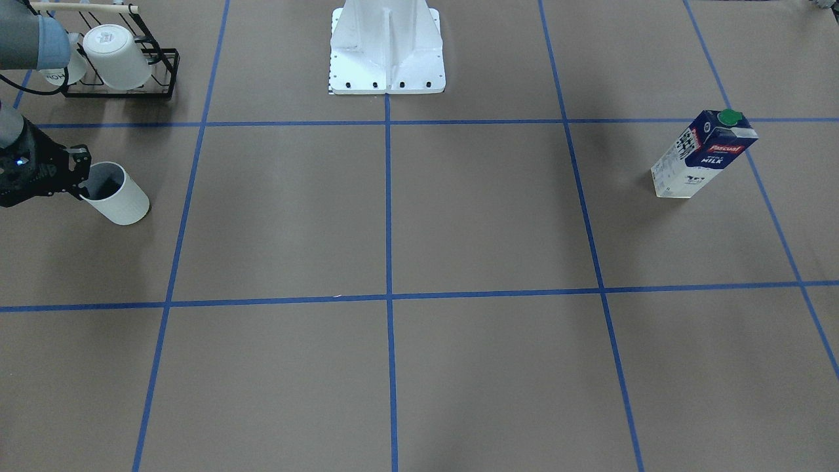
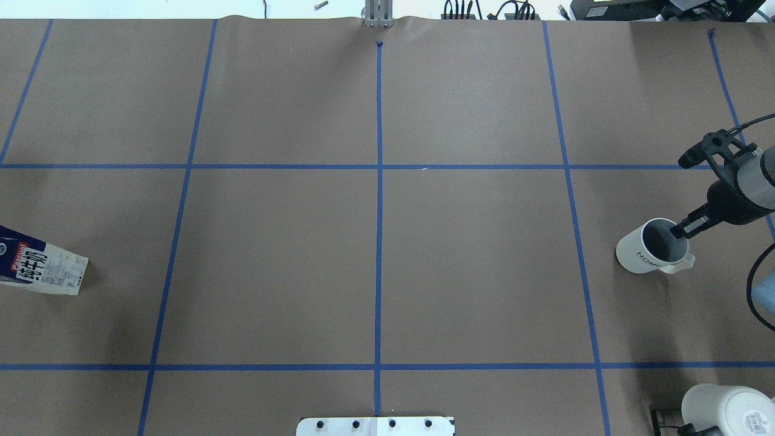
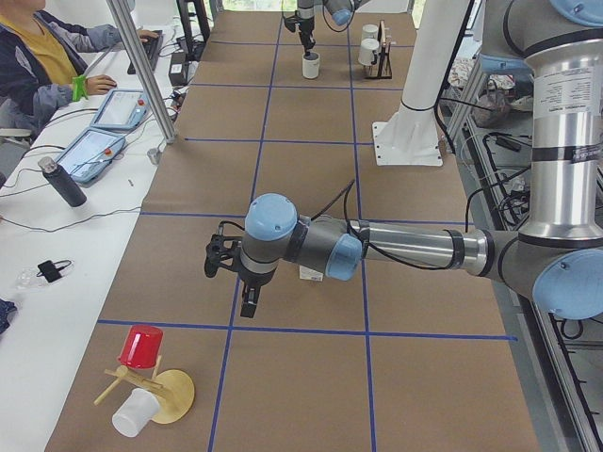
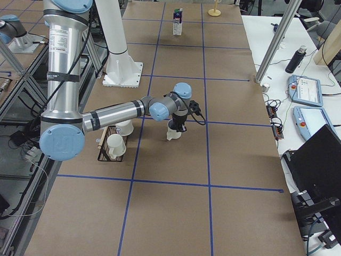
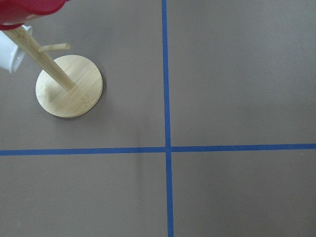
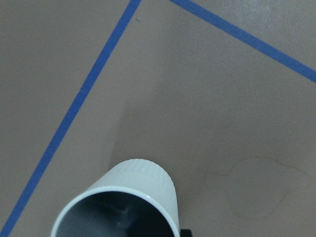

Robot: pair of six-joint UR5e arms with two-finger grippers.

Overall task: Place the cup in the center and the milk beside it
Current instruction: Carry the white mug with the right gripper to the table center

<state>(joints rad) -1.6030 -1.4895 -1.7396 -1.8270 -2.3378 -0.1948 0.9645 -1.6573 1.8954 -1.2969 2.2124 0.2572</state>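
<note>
The cup (image 1: 121, 196) is a white mug with a grey inside, standing on the table at my right side. In the overhead view it (image 2: 651, 251) shows faint "HOME" lettering and a small handle. My right gripper (image 2: 681, 233) straddles its rim with one finger inside, and seems shut on it. The right wrist view shows the cup (image 6: 123, 197) from above. The milk (image 1: 704, 154) is a blue and white "Pascual" carton with a green cap, upright far on my left side (image 2: 39, 266). My left gripper (image 3: 248, 309) hangs near the milk; I cannot tell whether it is open.
A black wire rack (image 1: 164, 72) with two white cups stands behind the cup, near my right arm. A wooden mug tree (image 5: 69, 86) with a red cup (image 3: 141, 347) and a white cup stands at the left end. The white robot base (image 1: 387, 52) is at the near middle edge.
</note>
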